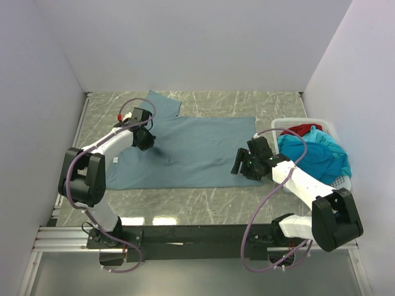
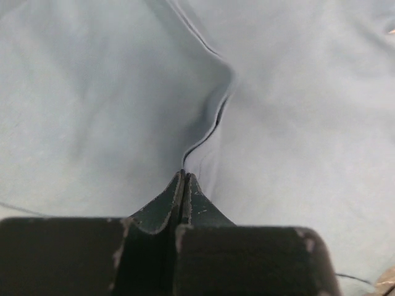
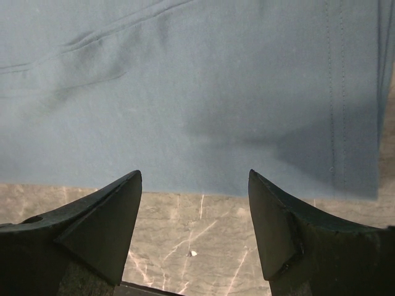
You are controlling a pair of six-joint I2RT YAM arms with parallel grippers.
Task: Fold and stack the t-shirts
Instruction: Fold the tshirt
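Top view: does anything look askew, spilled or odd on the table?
Nothing damaged. The grey-blue shirt lies mostly flat, puckered only where the left gripper pinches it. The turquoise shirt spills over the rim of the white basket.

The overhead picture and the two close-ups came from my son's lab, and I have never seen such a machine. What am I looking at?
The overhead view shows two black-and-white robot arms bolted at the near edge of a marble-patterned table. Each arm ends in a two-finger gripper. The two close-ups come from small cameras on the wrists, each looking past its own arm's fingers.

A grey-blue t-shirt lies spread out on the table. At the right stands a white lattice basket with a turquoise t-shirt and a red t-shirt heaped in it.

The left gripper is shut and pinches a fold of the grey-blue cloth, as its wrist view shows. The right gripper is open and holds nothing. It sits at the shirt's near right edge.
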